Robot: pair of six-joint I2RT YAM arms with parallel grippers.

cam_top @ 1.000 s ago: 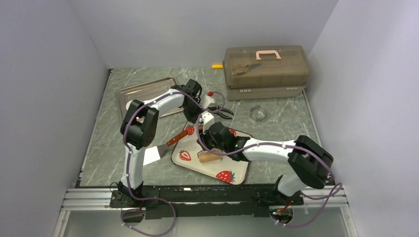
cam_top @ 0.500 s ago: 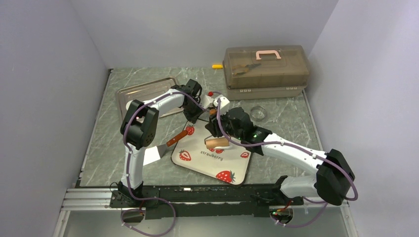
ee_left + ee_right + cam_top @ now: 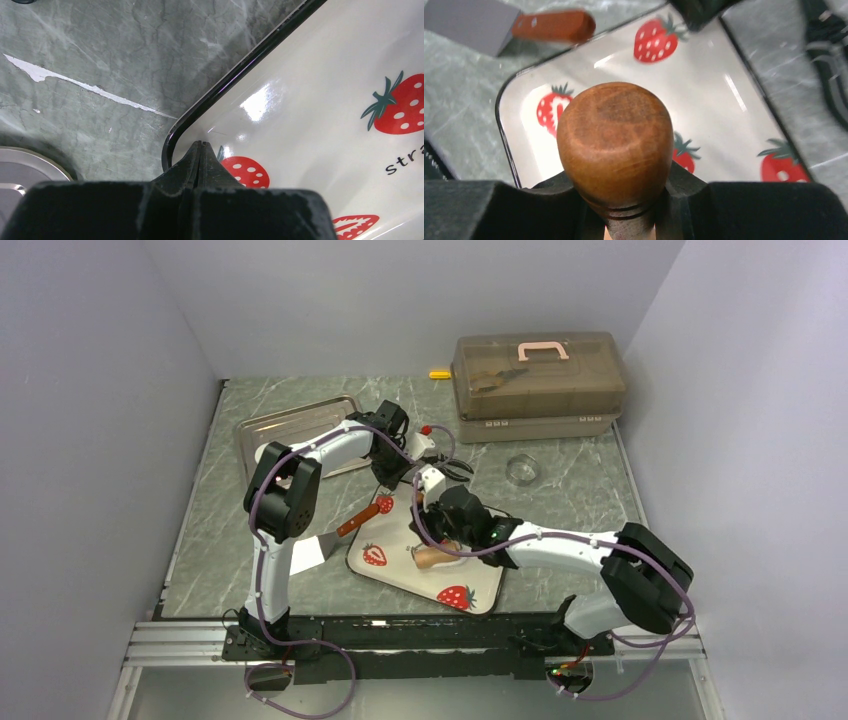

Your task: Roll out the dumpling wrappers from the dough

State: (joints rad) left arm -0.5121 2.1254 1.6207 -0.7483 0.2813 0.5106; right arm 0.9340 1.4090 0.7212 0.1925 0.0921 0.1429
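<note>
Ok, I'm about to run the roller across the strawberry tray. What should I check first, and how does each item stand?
1. Grip on the roller: ok. The right gripper is shut on the wooden roller.
2. Tray steadied: ok. The left gripper is shut, with its tips at a corner of the strawberry tray.
3. Dough under the roller: cannot tell. No dough shows on the visible parts of the tray, and the roller and arm hide the rest.
4. Scraper out of the way: cannot tell. Its handle end reaches the tray's rim.
5. Room between the arms: probably not ok. The two grippers sit close together over the tray.
</note>
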